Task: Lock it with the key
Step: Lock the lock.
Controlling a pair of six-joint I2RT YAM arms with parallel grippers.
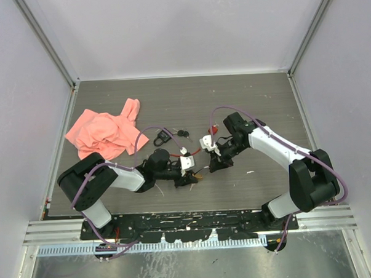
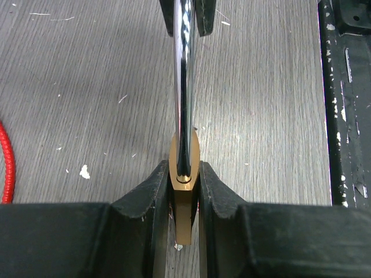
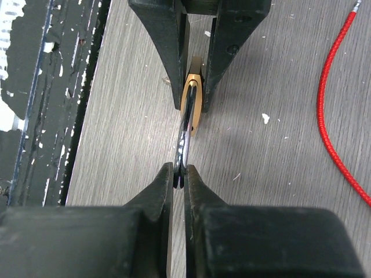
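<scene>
A brass padlock stands edge-on between the fingers of my left gripper, which is shut on its body. Its chrome shackle runs away from the left wrist camera. My right gripper is shut on the far end of that shackle, facing the left gripper's fingers and the brass body. From above, the two grippers meet at the padlock, near the front middle of the table. A small dark key lies further back, apart from both grippers.
A black padlock lies beside the key. A pink cloth is crumpled at the back left. A thin red cord runs over the grey table. The black base rail borders the near edge.
</scene>
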